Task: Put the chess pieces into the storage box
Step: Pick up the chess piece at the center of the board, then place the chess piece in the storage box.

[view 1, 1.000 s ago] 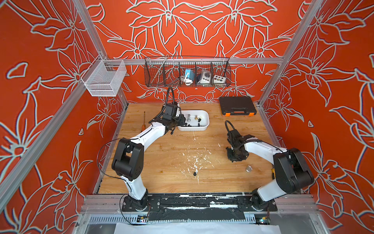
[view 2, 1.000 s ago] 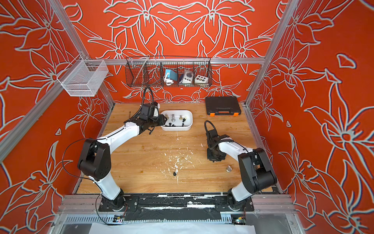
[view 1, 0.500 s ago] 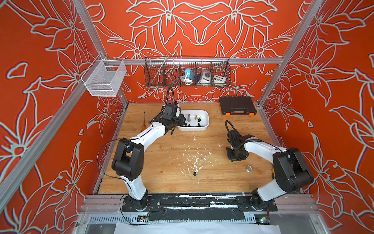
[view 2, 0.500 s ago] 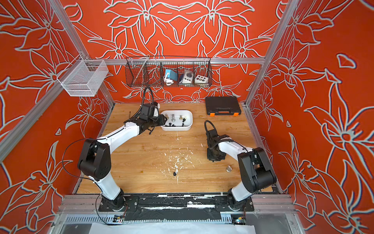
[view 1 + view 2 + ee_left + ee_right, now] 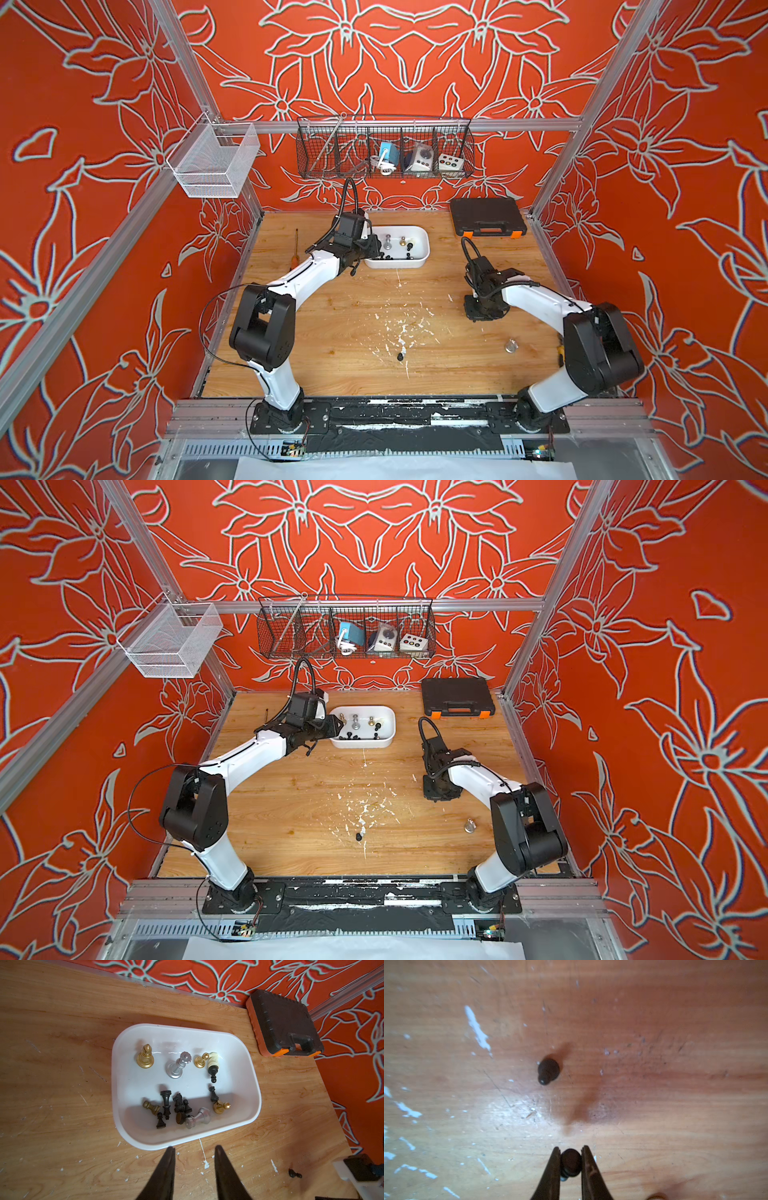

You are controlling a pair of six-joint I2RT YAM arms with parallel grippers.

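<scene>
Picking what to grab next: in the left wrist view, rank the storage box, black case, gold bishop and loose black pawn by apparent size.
Largest to smallest:
storage box
black case
gold bishop
loose black pawn
Gaps are plain despite differing distances.

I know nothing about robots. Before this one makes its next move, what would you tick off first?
1. Right gripper shut on the held black piece: ok.
2. That piece lifted clear of the table: cannot tell.
3. Storage box has bare floor for one more: ok.
4. Left gripper open and empty: ok.
5. Every piece boxed: not ok. A silver piece and a loose black piece lie on the wood.
</scene>
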